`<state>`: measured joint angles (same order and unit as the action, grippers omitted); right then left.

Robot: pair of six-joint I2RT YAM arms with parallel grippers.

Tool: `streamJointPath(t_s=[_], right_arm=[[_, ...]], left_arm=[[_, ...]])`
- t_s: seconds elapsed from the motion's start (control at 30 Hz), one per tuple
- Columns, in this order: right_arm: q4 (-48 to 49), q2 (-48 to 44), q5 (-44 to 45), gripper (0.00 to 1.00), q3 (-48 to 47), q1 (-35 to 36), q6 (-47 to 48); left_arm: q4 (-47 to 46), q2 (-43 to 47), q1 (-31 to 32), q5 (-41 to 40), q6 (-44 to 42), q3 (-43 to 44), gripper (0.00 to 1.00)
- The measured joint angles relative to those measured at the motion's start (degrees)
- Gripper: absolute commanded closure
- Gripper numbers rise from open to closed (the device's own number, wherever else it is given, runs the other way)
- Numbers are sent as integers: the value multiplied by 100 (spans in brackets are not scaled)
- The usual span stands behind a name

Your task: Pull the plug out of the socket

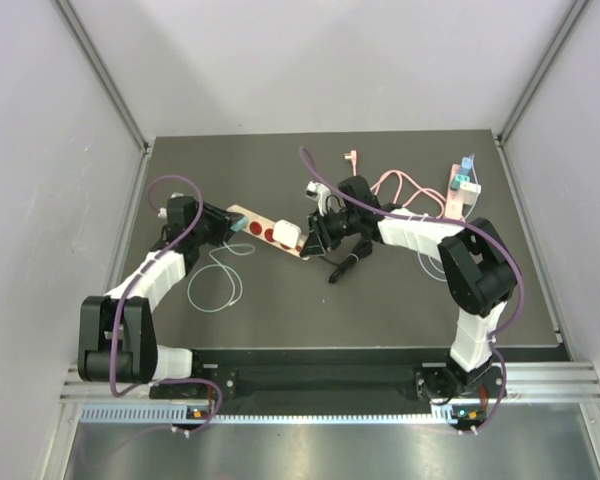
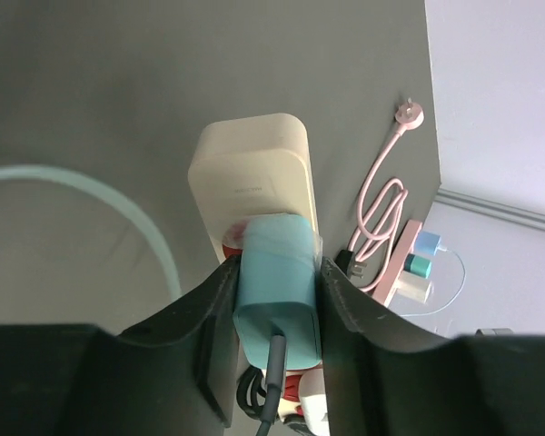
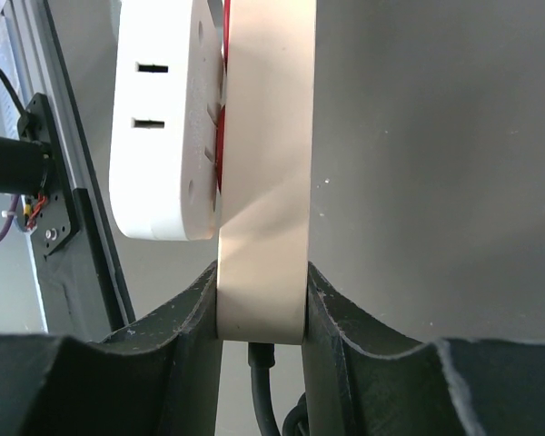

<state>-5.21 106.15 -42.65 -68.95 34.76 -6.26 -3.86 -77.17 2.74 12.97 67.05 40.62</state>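
The cream power strip [image 1: 260, 226] lies in the middle of the desk [image 1: 380, 310], a little toward the far edge, its long axis slanting from far-left to near-right. The teal plug [image 2: 277, 282] sits in a red socket at the strip's left end, its dark-cabled end facing back toward the left wrist. The left fingers [image 2: 213, 309] press against both sides of the plug. The right fingers [image 3: 195, 309] clamp the strip's right end, just beside a white adapter [image 3: 163, 118] showing two slots. A faint mark on the strip's face is too blurred to read. A pale cable loop [image 1: 215, 285] lies toward the left edge; a pink cable [image 1: 400, 190] and a pink strip [image 1: 458, 190] lie near the far right corner.
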Motion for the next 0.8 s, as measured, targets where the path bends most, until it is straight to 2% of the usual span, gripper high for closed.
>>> streamJointPath(t_s=[0.03,0.1,0.13,0.2,0.23,0.3,0.33,0.43,0.8], right_arm=[[0,-2,11,100,4,0,-17],[35,-2,13,100,37,4,-37],[46,-4,17,100,44,2,-39],[52,-11,37,92,50,4,-39],[66,-20,44,73,68,4,-35],[66,-26,26,47,72,4,4],[61,-33,-48,25,72,4,46],[63,-155,-313,1,72,11,234],[46,-413,-1158,0,-20,11,254]], left_arm=[[0,-24,0,-2,26,20,78],[4,-59,13,-2,17,76,100],[7,-79,22,-4,7,98,100],[9,-107,31,0,-20,120,100],[11,-111,31,7,-46,127,100],[7,-109,37,11,-118,131,100],[4,-109,37,24,-199,138,100],[129,-83,37,26,-573,140,100],[-28,219,37,632,-1261,140,100]])
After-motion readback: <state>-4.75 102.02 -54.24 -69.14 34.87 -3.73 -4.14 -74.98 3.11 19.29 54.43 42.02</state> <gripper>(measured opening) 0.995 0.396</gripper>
